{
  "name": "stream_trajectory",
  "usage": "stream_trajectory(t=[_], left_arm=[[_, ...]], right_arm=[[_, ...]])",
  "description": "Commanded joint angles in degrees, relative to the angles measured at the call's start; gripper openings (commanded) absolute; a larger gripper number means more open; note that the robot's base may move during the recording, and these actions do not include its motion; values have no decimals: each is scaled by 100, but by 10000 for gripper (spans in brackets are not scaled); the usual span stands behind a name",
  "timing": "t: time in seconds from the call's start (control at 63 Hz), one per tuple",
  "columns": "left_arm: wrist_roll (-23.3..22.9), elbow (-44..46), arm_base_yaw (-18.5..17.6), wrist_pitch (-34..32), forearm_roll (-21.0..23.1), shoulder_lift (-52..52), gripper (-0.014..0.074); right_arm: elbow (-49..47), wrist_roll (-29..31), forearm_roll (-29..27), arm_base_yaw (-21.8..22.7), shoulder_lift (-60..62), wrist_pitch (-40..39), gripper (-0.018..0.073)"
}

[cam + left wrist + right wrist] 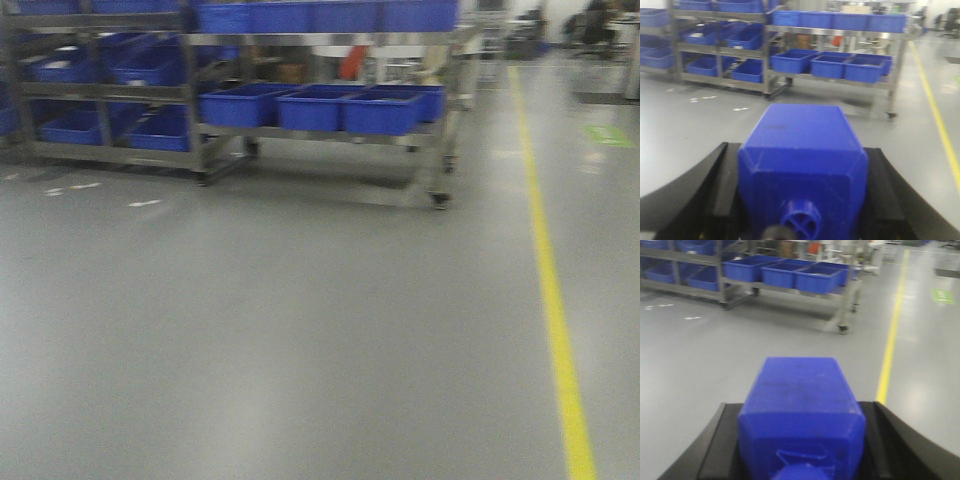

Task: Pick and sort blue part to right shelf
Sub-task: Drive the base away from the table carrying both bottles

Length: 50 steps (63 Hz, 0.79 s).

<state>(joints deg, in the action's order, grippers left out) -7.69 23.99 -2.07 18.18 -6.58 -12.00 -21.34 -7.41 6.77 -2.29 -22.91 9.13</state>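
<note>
Each gripper holds a solid-blue bottle-shaped block with sloped shoulders, cap end toward the camera. In the left wrist view my left gripper point(801, 165) is shut on one blue part point(802, 145), black fingers point(715, 185) pressed to both its sides. In the right wrist view my right gripper point(800, 415) is shut on a second blue part point(801, 395). The right shelf point(447, 120), a steel rack with open blue bins point(310, 108), stands ahead across the grey floor. The shelf also shows in the wrist views point(895, 75) point(846, 292). Neither arm shows in the front view.
A second steel rack with blue bins point(100, 110) stands left of the right shelf. A yellow floor line point(548, 270) runs along the right side, with a green floor mark point(606, 135) beyond it. White scraps point(143, 203) lie on the floor at the left.
</note>
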Motion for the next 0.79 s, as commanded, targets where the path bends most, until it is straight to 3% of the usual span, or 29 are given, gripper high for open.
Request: stream_trajectory(t=[0.0, 0.778], left_arm=[[-2, 166, 15, -541, -12, -42, 283], [-2, 166, 15, -541, -12, -42, 283]], right_arm=[[-165, 39, 49, 23, -39, -585, 393], [-165, 39, 49, 23, -39, -585, 393]])
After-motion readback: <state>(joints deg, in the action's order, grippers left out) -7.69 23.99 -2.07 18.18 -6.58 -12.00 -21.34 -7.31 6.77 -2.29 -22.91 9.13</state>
